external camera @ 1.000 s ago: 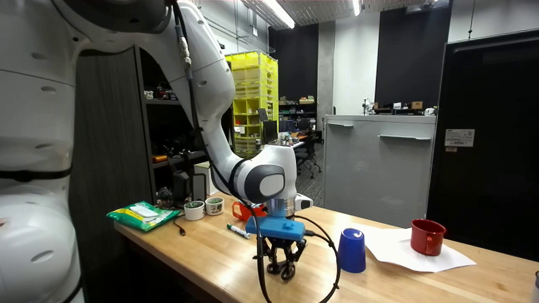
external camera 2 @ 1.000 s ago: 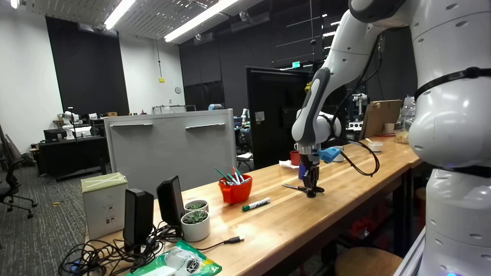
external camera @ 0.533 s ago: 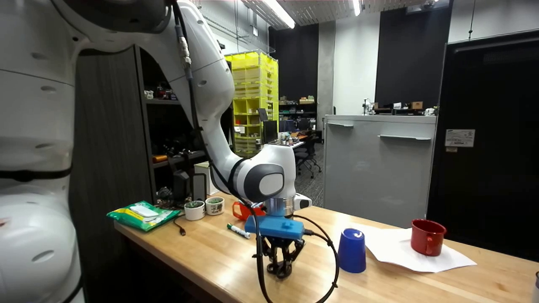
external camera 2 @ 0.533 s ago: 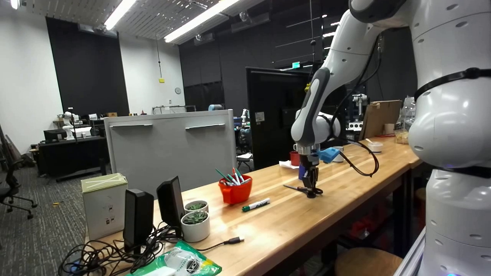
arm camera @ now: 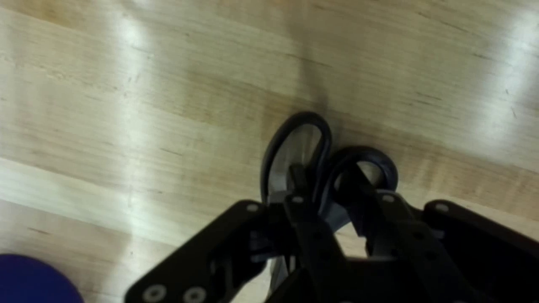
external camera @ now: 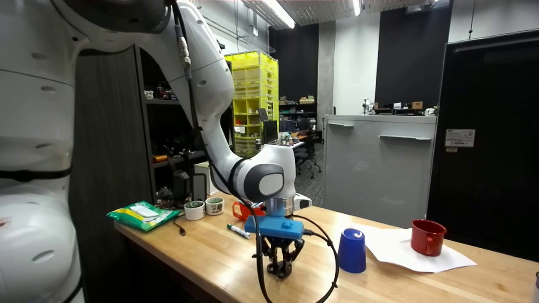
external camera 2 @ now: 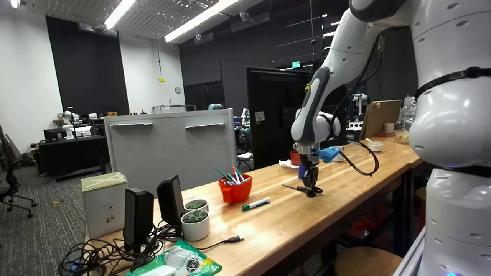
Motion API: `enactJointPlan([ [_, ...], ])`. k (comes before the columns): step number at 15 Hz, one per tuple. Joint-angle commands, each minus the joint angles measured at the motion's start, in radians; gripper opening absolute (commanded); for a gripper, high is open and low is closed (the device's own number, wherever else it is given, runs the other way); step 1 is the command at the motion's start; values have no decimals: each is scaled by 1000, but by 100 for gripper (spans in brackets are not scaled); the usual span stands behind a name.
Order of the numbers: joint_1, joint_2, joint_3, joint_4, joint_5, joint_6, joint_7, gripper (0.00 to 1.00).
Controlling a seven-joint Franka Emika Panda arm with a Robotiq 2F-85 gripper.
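Claw (arm camera: 324,180) pinching black-handled scissors (arm camera: 322,152), markers (external camera 2: 233,179) leaning in orange cup (external camera 2: 238,193), succulents (external camera 2: 195,217) in 2 white pots (external camera 2: 196,232)

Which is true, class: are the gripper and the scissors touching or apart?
Touching. The wrist view shows the gripper closed on the scissors, one finger inside each handle loop.

Pale wooden tabletop (external camera 2: 278,218) under scissors (arm camera: 323,156), marker (external camera 2: 256,204), blue cup (external camera: 352,251), paper (external camera: 391,248), potted plants (external camera 2: 195,229)
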Motion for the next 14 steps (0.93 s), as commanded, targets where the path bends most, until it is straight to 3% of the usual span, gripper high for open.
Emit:
enactJointPlan([
  [1,-1,52,-3,-2,-13,39,14,16],
  [14,4,28,-1,-8,-19,32,18,21],
])
